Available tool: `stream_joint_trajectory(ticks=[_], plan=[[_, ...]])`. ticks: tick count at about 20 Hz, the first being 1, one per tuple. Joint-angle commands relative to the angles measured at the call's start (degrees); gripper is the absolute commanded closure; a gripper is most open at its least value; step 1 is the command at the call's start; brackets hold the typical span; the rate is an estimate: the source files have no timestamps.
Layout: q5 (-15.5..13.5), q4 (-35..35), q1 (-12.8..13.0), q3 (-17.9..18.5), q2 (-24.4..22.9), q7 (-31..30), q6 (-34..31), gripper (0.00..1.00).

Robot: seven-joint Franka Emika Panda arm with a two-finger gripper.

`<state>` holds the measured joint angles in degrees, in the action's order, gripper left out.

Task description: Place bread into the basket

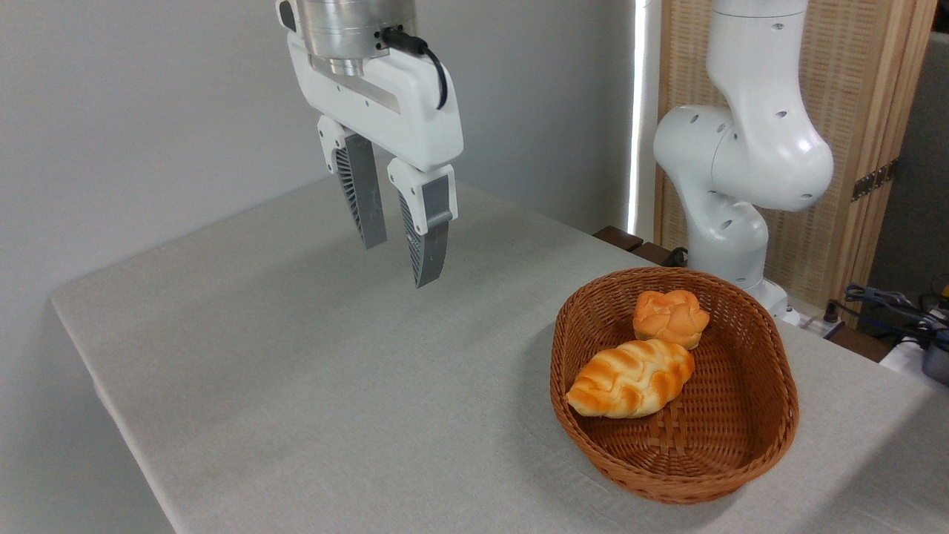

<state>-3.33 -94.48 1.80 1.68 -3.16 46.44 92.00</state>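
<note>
I judge the placing step done: the bread (632, 377), a golden braided loaf with pointed ends and browned ridges, lies inside the basket (767, 437) just beside a small round bun (670, 317). My gripper (400, 259) hangs empty, fingers wide apart, high over the table (296, 386) and well away from the basket. I see nothing left but to park the arm.
</note>
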Motion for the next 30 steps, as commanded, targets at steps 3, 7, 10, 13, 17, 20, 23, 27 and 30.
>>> stream_joint_trajectory(ticks=[3,7,10,13,17,20,23,27,30], plan=[[1.66,1.23,-0.31,-0.98,0.78,-1.27,-0.25,0.00],[1.74,1.49,-0.31,-0.89,1.22,-1.71,-0.33,0.00],[1.83,1.58,-0.31,-1.06,1.31,-2.76,-0.33,0.00],[1.74,1.58,-0.31,-1.15,1.40,-2.85,-0.16,0.00],[1.83,1.84,-0.31,-1.15,1.31,-2.67,-0.24,0.00],[1.83,2.55,-0.31,-1.15,1.40,-2.76,-0.42,0.00],[1.83,4.30,-0.39,-1.06,2.10,-2.76,-0.60,0.00],[1.83,4.66,-0.39,-1.06,2.54,-2.94,-0.60,0.00],[1.83,4.66,-0.39,-1.07,2.54,-2.85,-0.51,0.00]])
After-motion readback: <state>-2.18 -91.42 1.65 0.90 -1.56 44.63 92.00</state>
